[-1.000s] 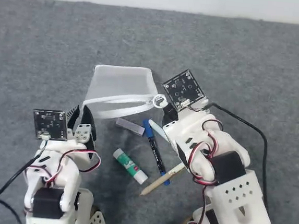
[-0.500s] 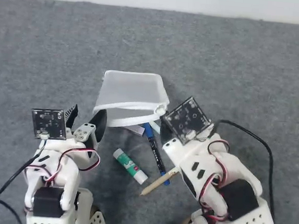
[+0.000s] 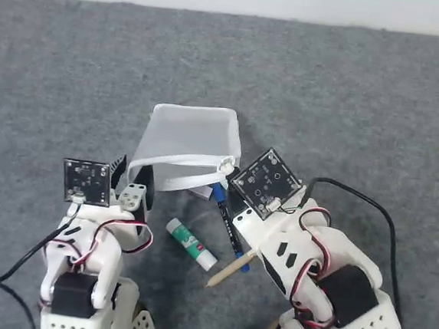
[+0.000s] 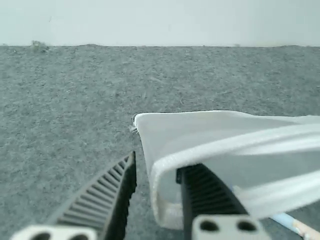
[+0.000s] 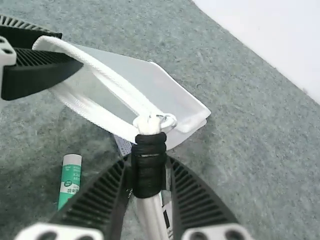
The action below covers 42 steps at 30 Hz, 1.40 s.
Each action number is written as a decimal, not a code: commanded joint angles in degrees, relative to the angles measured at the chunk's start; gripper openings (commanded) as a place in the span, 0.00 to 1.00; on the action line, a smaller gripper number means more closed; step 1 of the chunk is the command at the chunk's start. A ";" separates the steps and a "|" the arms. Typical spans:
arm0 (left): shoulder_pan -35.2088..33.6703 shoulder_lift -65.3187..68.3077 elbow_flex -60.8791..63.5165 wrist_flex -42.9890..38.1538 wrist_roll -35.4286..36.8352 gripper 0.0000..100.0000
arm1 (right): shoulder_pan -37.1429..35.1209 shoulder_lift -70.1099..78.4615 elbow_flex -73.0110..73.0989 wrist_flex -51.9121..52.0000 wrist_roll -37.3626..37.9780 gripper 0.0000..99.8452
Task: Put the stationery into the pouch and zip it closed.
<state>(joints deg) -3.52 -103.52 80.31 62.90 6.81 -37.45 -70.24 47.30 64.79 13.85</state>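
From its wrist, right tool (image 5: 147,167) clamps pouch (image 5: 150,85) pull (image 5: 148,145).

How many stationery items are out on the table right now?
5: a blue pen beside the right arm, a glue stick on the pen's left, a pencil at the pen's near end, an eraser partly under the pouch, a white pen under the right gripper. Others may hide under the pouch.

I'm seeing the pouch (image 3: 191,135) lying behind both arms. The left gripper (image 3: 133,171) is straddling its left rim and the right gripper (image 5: 147,167) is pinching the zipper pull (image 3: 225,165) (right end). The glue stick (image 3: 191,244), pen (image 3: 230,227) and pencil (image 3: 231,269) are lying in front, between the arms.
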 commanded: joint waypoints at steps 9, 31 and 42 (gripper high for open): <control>0.44 17.23 -9.10 -1.85 -2.37 0.06 | -0.40 -1.36 -0.53 -0.04 0.70 0.01; -4.75 41.49 -24.31 -2.46 0.00 0.01 | -0.04 -1.19 -0.62 1.89 0.88 0.21; -12.75 41.23 -25.27 -2.55 2.90 0.01 | 5.41 13.76 -5.71 2.15 0.88 0.21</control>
<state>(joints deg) -14.59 -62.37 59.30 61.23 8.66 -33.05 -63.47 45.98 66.46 13.93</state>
